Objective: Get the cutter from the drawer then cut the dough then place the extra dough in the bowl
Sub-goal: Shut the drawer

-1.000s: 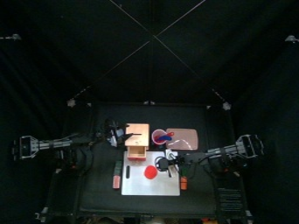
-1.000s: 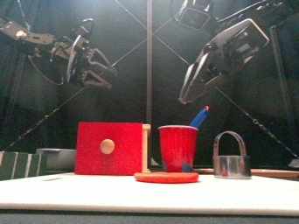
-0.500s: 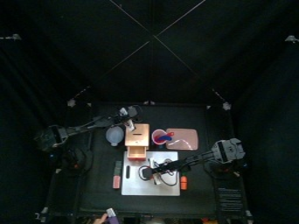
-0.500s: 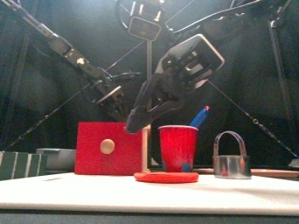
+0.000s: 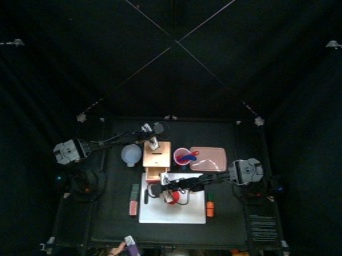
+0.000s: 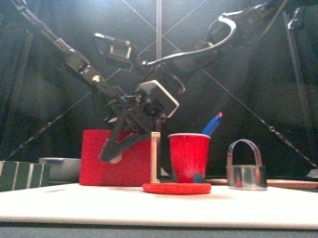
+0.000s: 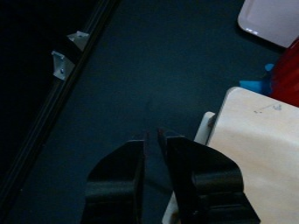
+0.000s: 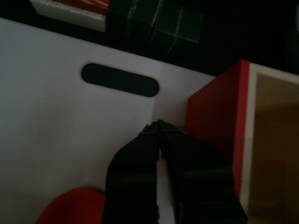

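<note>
Hovering right tool (image 8: 156, 128), closed, just beside red drawer front (image 8: 218, 115), dough (image 8: 70, 210) near

Small black table (image 5: 235, 226) with a white cutting board (image 5: 182, 214) up front. Right behind that there's a wooden box (image 5: 160, 166), with a blue-grey bowl (image 5: 131, 154) and a pink tray (image 5: 215, 158) either side.

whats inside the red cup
A blue toy knife sticks up out of the red cup. There is also a red tool inside the cup, beside the knife.
</note>
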Motion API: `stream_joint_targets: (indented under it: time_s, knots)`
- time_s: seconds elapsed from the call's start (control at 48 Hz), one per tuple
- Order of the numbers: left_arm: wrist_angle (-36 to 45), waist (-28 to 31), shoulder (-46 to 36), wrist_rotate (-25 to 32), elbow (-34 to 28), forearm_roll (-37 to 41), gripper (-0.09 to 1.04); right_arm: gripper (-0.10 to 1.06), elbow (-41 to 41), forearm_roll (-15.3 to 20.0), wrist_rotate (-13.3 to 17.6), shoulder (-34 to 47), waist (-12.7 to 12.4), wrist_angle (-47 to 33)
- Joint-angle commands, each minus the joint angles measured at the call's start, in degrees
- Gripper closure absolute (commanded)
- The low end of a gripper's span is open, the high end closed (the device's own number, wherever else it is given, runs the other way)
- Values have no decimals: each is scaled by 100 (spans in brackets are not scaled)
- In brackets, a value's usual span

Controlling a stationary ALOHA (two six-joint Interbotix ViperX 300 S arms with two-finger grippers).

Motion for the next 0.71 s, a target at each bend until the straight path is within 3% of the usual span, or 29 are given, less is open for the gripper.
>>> stream_joint_targets:
  time_s: [0.021, 0.271, 0.458, 0.583, 0.708]
  knots:
    - [-62, -9, -26, 9, -44, -18, 33, 75, -185, -62, -9, -141, -246, -26]
    - [-79, 0, -26, -26, 79, -26, 33, 74, -272, -598, 9, -141, -659, 70]
    - [-220, 18, -26, -26, 70, -88, 33, 74, -264, -686, 9, -141, -844, 105]
    - [-229, 26, -26, -35, 44, -97, 33, 75, -255, -668, 26, -185, -809, 114]
    - [-281, 44, -97, -9, -9, -79, 32, 75, -308, -633, 35, -352, -378, 70]
